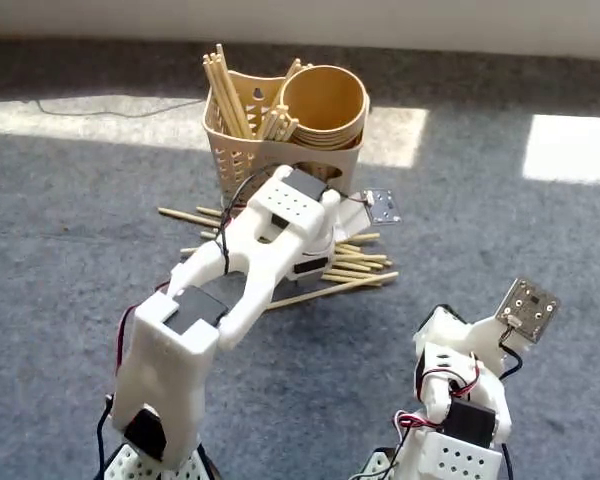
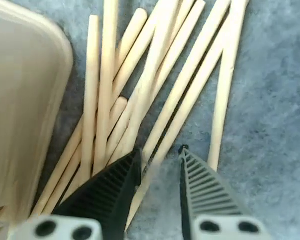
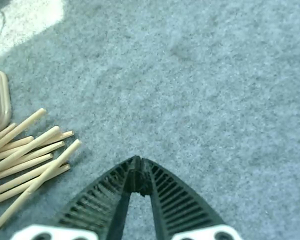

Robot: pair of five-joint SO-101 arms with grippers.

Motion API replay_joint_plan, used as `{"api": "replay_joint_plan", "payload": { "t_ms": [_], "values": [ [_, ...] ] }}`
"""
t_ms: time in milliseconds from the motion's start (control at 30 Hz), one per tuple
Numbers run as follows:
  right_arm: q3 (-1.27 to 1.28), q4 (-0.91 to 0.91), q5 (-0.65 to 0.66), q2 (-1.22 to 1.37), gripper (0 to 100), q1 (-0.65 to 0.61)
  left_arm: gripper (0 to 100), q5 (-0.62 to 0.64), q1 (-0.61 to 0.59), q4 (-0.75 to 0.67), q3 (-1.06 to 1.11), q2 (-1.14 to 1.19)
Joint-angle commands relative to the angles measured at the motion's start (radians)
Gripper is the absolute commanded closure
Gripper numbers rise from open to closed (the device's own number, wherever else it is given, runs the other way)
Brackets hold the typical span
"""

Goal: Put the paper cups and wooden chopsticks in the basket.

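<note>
With my left claw partly open and empty over the chopsticks heaped just beside the basket, I judged I should drop straight and pinch just one.

I find no text, label, number or sign that I can read in any view. The beige slotted plastic basket, tan paper cups, pale wooden chopsticks and white plastic arm housings carry no legible print.
</note>
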Motion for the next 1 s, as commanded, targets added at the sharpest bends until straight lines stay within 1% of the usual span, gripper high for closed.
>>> {"api": "replay_joint_plan", "payload": {
  "t_ms": [0, 100, 333, 500, 600, 800, 833, 900, 967],
  "values": [
    [0.105, -0.03, -0.002, -0.01, 99.2, 0.01, 89, -0.009, -0.005, -0.009, -0.048, 0.004],
    [0.105, -0.03, -0.002, -0.01, 99.2, 0.01, 94, -0.009, 0.002, 0.0, -0.044, 0.002],
    [0.105, -0.03, -0.002, -0.01, 99.2, 0.01, 100, -0.009, 0.081, 0.152, -0.048, 0.002],
    [0.105, -0.03, -0.002, -0.01, 99.2, 0.01, 100, -0.003, 0.127, 0.193, -0.05, -0.001],
    [0.105, -0.03, -0.002, -0.01, 99.2, 0.01, 100, 0.002, 0.13, 0.204, -0.068, -0.001],
    [0.105, -0.03, -0.002, -0.01, 99.2, 0.01, 99, 0.117, 0.099, 0.261, -0.209, 0.001],
    [0.105, -0.03, -0.002, -0.01, 99.2, 0.01, 99, 0.132, 0.099, 0.278, -0.234, 0.001],
    [0.105, -0.03, -0.002, -0.01, 99.2, 0.01, 94, 0.137, 0.096, 0.304, -0.266, 0.005],
    [0.105, -0.03, -0.002, -0.01, 99.2, 0.01, 91, 0.132, 0.094, 0.296, -0.272, 0.008]
  ]
}}
